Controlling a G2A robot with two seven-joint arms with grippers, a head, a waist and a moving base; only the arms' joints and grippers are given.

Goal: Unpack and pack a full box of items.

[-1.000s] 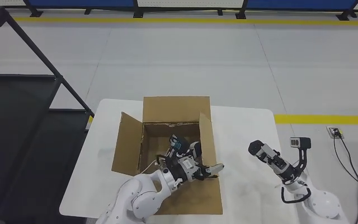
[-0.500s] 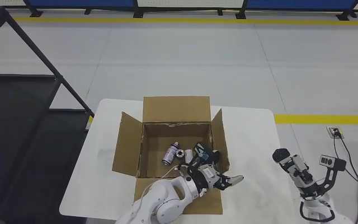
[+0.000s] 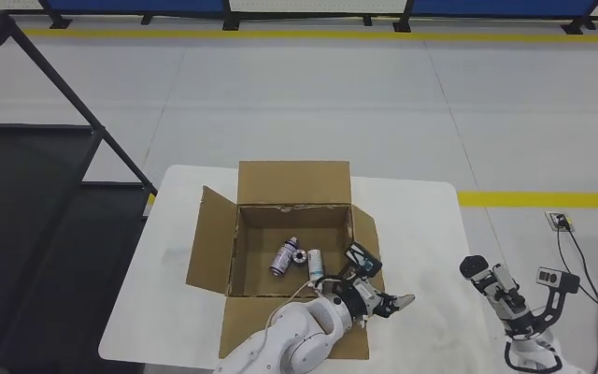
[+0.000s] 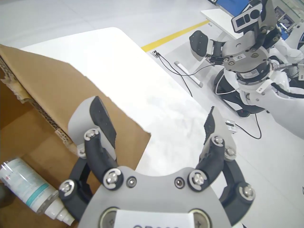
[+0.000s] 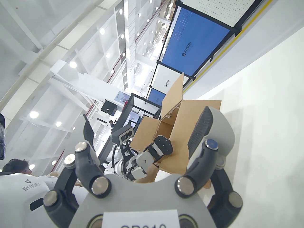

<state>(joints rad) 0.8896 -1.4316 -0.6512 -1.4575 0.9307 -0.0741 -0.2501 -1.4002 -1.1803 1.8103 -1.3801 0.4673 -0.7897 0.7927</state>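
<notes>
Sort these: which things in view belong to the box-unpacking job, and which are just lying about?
Job: cardboard box; white bottle and small can inside it; open left hand.
Lying about: floor socket and its cable; black rack beside the table.

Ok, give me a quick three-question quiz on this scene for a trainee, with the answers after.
1. True or false: the left gripper holds a bottle.
2. How many items can be seen lying in the open brown cardboard box in the top view? A one, B two, C five.
3. Fill in: the right gripper is ____ and empty.
Key: 1 false, it is open and empty. 2 B, a white cylindrical bottle with a teal band and a small white container with a dark end. 3 open.
</notes>
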